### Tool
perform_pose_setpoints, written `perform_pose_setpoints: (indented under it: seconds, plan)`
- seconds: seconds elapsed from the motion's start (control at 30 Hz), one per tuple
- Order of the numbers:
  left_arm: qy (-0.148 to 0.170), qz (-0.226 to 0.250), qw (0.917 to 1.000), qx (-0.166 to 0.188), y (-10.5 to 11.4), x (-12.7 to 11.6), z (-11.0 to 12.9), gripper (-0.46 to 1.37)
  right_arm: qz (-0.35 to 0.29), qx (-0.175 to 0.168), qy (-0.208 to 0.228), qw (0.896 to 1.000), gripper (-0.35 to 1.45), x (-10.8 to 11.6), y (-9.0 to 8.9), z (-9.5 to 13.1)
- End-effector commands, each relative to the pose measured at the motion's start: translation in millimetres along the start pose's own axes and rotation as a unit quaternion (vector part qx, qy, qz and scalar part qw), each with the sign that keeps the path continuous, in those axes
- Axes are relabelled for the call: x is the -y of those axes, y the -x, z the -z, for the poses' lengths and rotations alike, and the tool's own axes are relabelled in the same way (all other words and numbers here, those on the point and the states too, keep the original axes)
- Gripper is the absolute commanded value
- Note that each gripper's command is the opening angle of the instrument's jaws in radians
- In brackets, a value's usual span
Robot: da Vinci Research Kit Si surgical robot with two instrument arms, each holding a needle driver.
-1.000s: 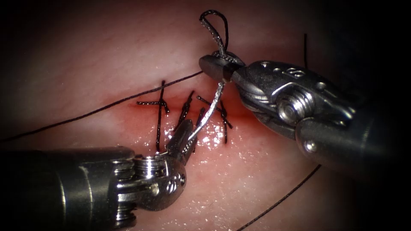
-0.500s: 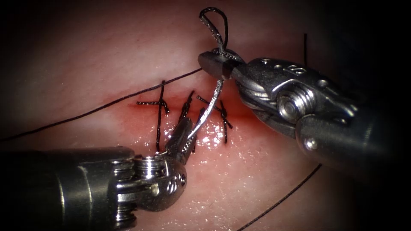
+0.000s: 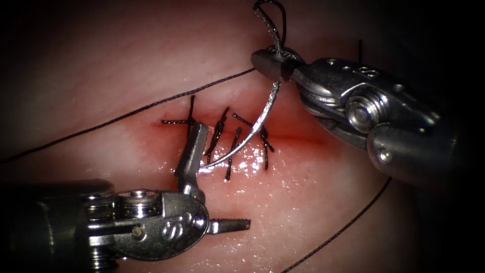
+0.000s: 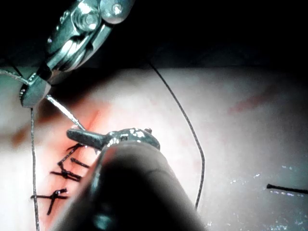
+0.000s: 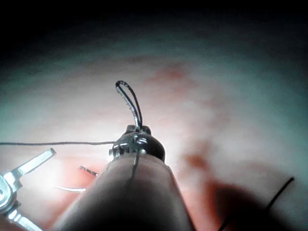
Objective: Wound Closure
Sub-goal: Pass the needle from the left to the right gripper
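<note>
The left arm's steel two-fingered hand (image 3: 214,177) is spread wide and holds nothing: one finger stands up toward the cut, its tip beside the stitches, and the other lies nearly flat, pointing to the endoscope view's right. The point end of the curved silver needle (image 3: 252,129) lies just beside the upright finger, in the gap between the two fingers; whether it touches that finger cannot be told. A second ago this hand was pressed together on that end of the needle; it has since let go and opened.

The right arm's steel hand (image 3: 273,63) is pressed together, pinching the needle near its thread end. From there the needle arcs down and to the left across the cut, above the pale pink, wet tissue (image 3: 303,222), and is not in it. A small loop of the thin black thread (image 3: 131,114) rises above this hand, and a long strand runs off to the left over the tissue. This hand has moved up and to the right since the earlier pictures, carrying the needle with it.

The left arm's shaft comes in low from the left, its wrist bent upward. The right arm's shaft slopes up from the right.

The short black stitches (image 3: 222,134) cross the red-stained horizontal cut (image 3: 298,137). In the right wrist view the shaft hides that hand's fingers.
</note>
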Motion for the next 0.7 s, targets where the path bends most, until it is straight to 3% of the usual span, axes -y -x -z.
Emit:
perform_pose_setpoints:
  seconds: [0.03, 0.07, 0.13, 0.27, 0.37, 0.47, 0.63, 0.7]
  plan:
    - [0.037, 0.019, 0.9991, -0.002, -0.1, 0.2, 0.5, 1.3, 0.007, -0.001, -0.004, 1.0, -0.35, -0.3, -0.1, 0.0]
    - [0.049, 0.024, 0.9985, -0.001, -0.2, 0.3, 0.7, 1.31, 0.01, -0.001, -0.01, 1.0, -0.35, -0.5, -0.1, 0.1]
    - [0.109, 0.057, 0.9924, 0.005, -0.5, 1.1, 1.4, 1.35, 0.033, -0.003, -0.035, 0.999, -0.35, -1.1, -0.2, 0.2]
    - [0.142, 0.086, 0.9862, 0.003, -0.5, 2.6, 2.1, 1.31, 0.058, 0.0, -0.054, 0.997, -0.35, -1.9, -0.4, 0.6]
    - [0.16, 0.109, 0.981, 0.001, -0.5, 4.7, 2.5, 1.16, 0.093, 0.003, -0.075, 0.993, -0.35, -2.7, -0.5, 1.0]
    - [0.201, 0.134, 0.9703, -0.008, -0.1, 6.5, 2.5, 1.14, 0.103, 0.011, -0.111, 0.988, -0.35, -3.3, -0.7, 1.4]
    - [0.286, 0.14, 0.9476, -0.027, 1.3, 9.2, 1.8, 1.26, 0.138, 0.016, -0.174, 0.975, -0.35, -3.9, -0.6, 1.8]
    - [0.281, 0.135, 0.9494, -0.033, 1.6, 10.0, 1.4, 1.25, 0.147, 0.017, -0.19, 0.971, -0.35, -4.1, -0.6, 1.9]
